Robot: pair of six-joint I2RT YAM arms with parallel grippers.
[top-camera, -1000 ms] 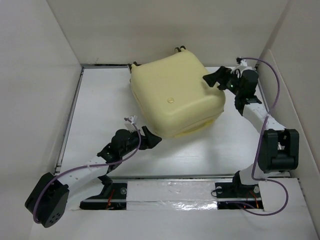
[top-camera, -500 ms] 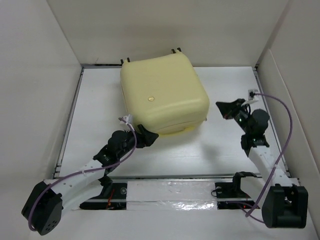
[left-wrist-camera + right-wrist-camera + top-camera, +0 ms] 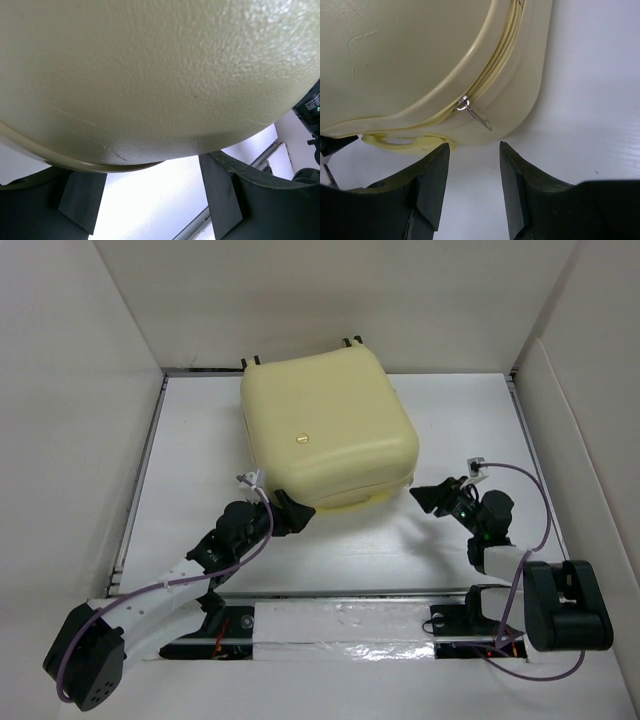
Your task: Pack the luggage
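Observation:
The luggage is a pale yellow hard-shell suitcase lying flat and closed at the back middle of the table, with small wheels at its far edge. My left gripper is open at the suitcase's front left corner. In the left wrist view the shell fills the top, just above my open left gripper. My right gripper is open and low at the front right corner. In the right wrist view it faces the zip seam, just short of the metal zipper pull and a yellow handle.
White walls box in the table on the left, back and right. A metal rail runs along the near edge in front of the arm bases. White tabletop lies to the left of the suitcase.
The suitcase turned a little and still lies slightly skewed. My right arm drew back from the suitcase's far right side to its front right corner. My left gripper shifted slightly left.

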